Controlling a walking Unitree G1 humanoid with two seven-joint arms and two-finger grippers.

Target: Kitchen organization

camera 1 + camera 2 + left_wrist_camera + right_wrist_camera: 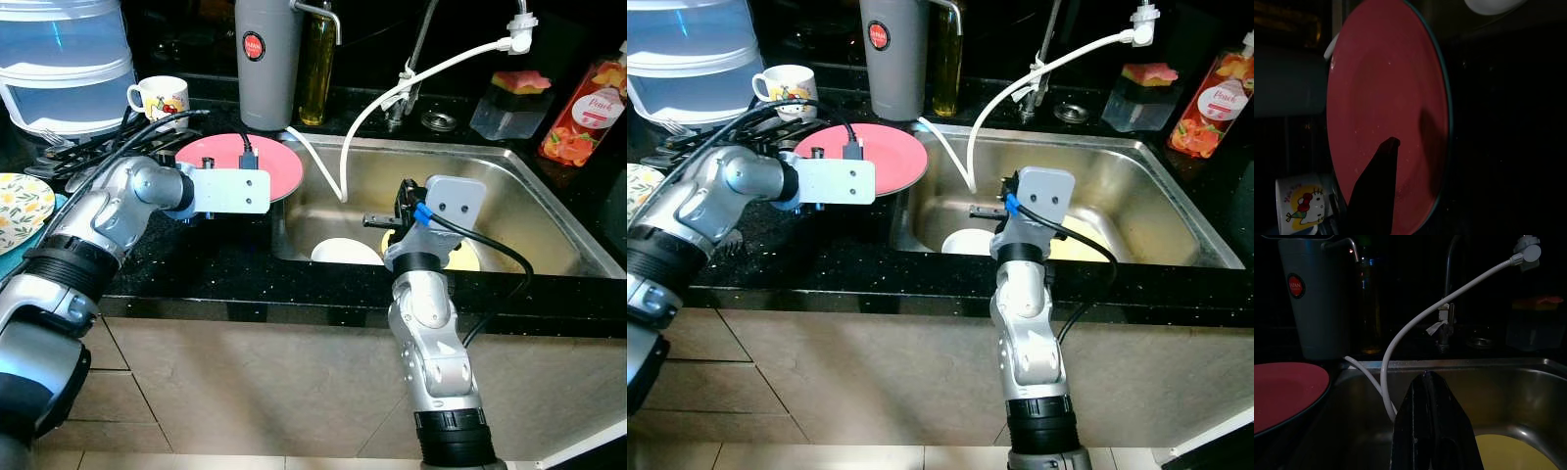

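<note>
Left wrist view puts your left end effector (1376, 191) over the round red plate (279, 162), which overhangs the steel sink (549, 211) from the black speckled surface (196, 259); its opening cannot be told. Your right end effector (1425, 382), fingers together and empty, hovers above the sink's white bowl (345, 253), apparently awaiting its turn.

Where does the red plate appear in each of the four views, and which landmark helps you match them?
Left eye view: red plate on the black counter, left of the sink, partly behind the left wrist.
Right eye view: same place.
Left wrist view: seen close up, under one claw finger.
Right wrist view: at the lower left edge.
Shared landmark: grey canister just behind the plate.
</note>
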